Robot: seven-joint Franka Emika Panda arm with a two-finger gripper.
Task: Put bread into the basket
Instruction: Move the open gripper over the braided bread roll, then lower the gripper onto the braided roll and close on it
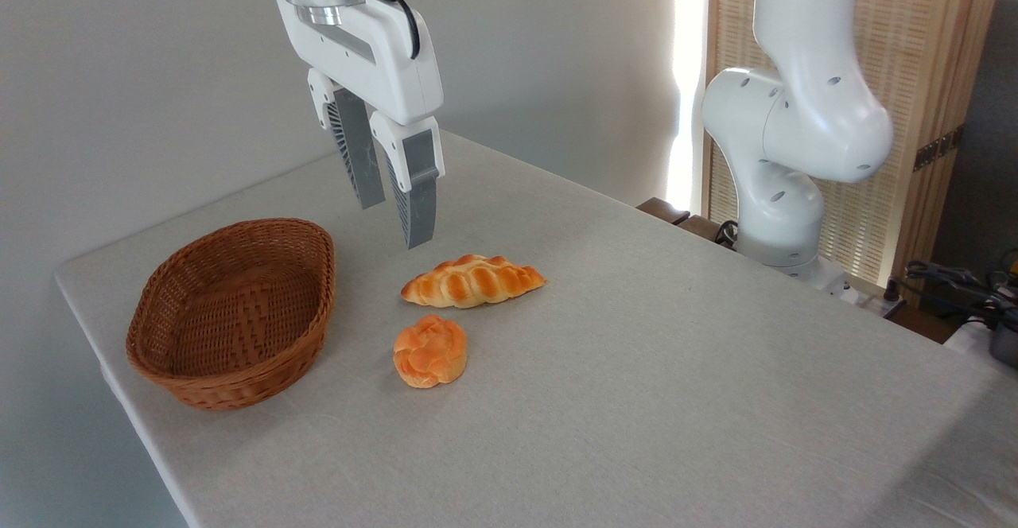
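Approaching: pincer (394,222) spread, empty, above bread (472,280) mid-surface | basket (231,385) empty near left edge | next: descent needed, fingers straddling loaf's width

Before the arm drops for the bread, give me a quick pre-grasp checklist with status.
1. Jaws open: ok. The gripper shows a gap between its fingers, nothing held.
2. Target free: ok. The bread lies flat on the table, apart from the round bun.
3. Alignment: not ok. Gripper hangs above and left of the loaf, not centred on it.
4. Jaw gap wide enough for the loaf: cannot tell from this one view.
5. Basket ready: ok. Upright and empty, left of the bread.
6. Path to the basket: ok. Nothing lies between loaf and rim.
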